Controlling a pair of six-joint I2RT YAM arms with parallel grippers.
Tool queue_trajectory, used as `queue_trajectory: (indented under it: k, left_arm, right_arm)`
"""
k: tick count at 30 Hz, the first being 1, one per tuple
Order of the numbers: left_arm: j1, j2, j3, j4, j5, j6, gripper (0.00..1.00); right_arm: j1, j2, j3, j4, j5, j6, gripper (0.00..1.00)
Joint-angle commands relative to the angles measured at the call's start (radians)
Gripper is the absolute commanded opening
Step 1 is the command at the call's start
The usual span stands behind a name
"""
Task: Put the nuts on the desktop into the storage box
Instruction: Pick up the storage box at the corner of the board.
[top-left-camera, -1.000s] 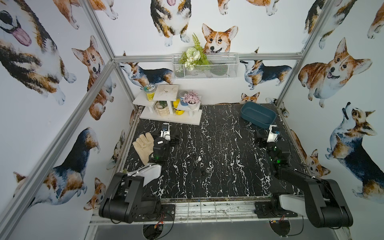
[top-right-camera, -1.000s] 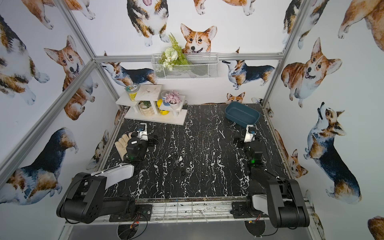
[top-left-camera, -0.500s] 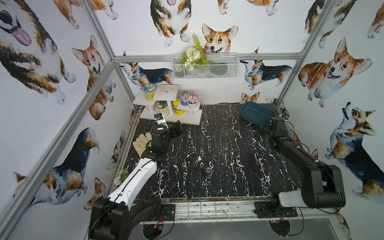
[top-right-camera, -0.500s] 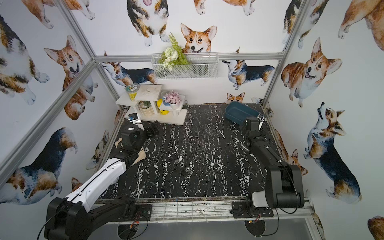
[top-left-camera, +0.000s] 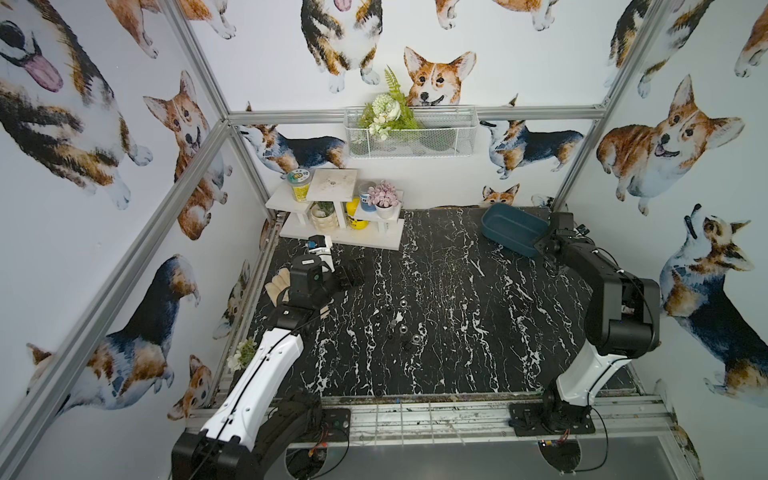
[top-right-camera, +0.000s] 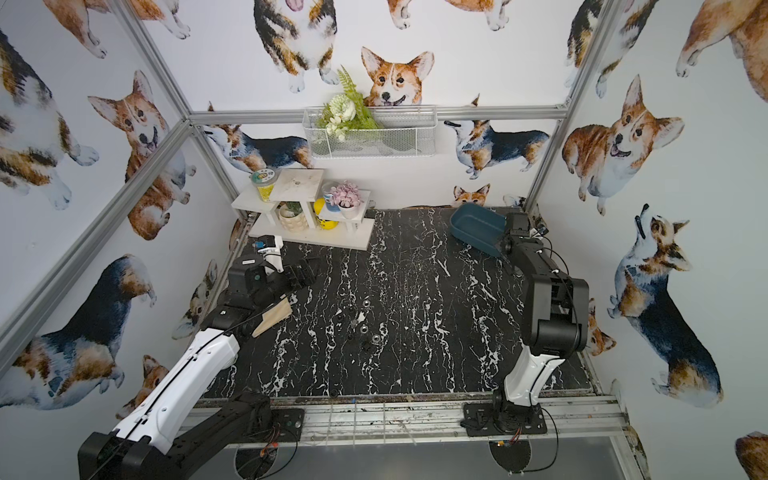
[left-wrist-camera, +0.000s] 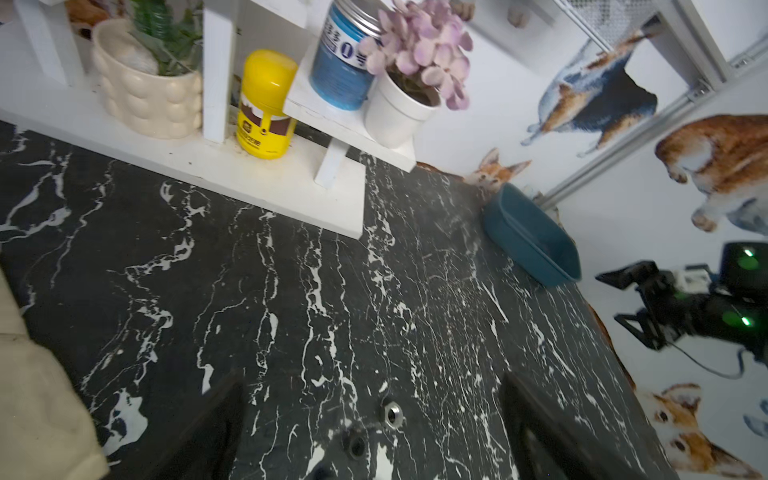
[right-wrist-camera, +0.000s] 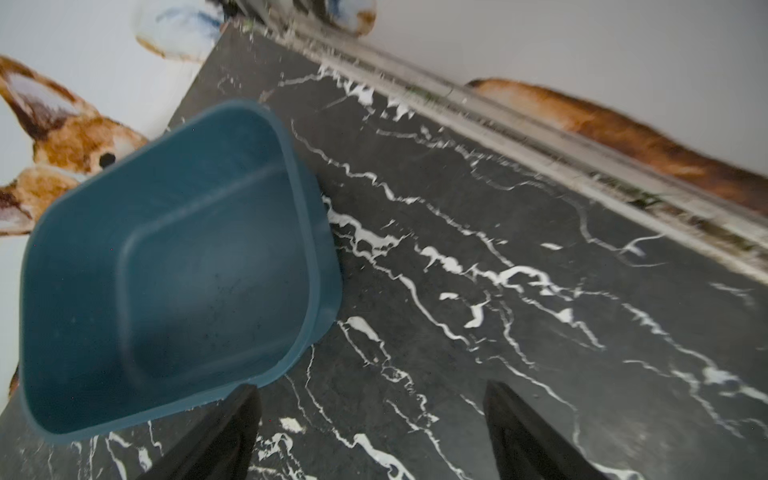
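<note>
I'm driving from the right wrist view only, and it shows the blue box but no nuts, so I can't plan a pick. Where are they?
Observer: The nuts lie clustered in the middle of the desktop, well apart from the storage box.
Operator: Is the other gripper near them?
Observer: The left gripper hovers open and empty between the white shelf and the cluster.
Operator: Anything else lying there?
Observer: A beige glove, partly hidden under the left arm.
</note>
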Motion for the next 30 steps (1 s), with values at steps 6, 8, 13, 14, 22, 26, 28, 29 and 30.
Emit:
queue_trajectory:
  k: [6,8,13,14,22,26,28,29,30]
  left_arm:
    - [-0.038,-0.034,0.021,-0.127,-0.065,0.050,1.00]
    - [-0.036,-0.033,0.038,-0.193,-0.094,0.023,1.00]
    - [-0.037,-0.024,0.078,-0.381,-0.154,-0.050,1.00]
    - [-0.037,-0.020,0.083,-0.419,-0.160,-0.063,1.00]
    - [-0.036,0.014,0.092,-0.557,-0.163,-0.130,1.00]
    - [-0.035,0.055,0.117,-0.618,-0.155,-0.174,1.00]
    - [-0.036,0.067,0.121,-0.652,-0.123,-0.188,1.00]
    - [-0.037,0.068,0.123,-0.667,-0.103,-0.191,1.00]
    - [-0.037,0.067,0.126,-0.679,-0.090,-0.195,1.00]
  right_arm:
    - [-0.006,0.188,0.211,-0.194,-0.041,0.043,0.81]
    - [-0.006,0.209,0.231,-0.193,-0.019,0.040,0.78]
    - [-0.007,0.246,0.269,-0.224,-0.028,0.014,0.67]
    - [-0.007,0.246,0.269,-0.229,-0.031,0.008,0.64]
    - [-0.001,0.161,0.158,-0.193,-0.085,-0.074,0.45]
    - [0.007,0.102,0.063,-0.164,-0.135,-0.125,0.35]
    - [0.025,0.073,0.021,-0.146,-0.152,-0.159,0.31]
    - [0.037,0.059,0.003,-0.147,-0.152,-0.168,0.31]
    - [0.051,0.051,-0.010,-0.151,-0.153,-0.175,0.30]
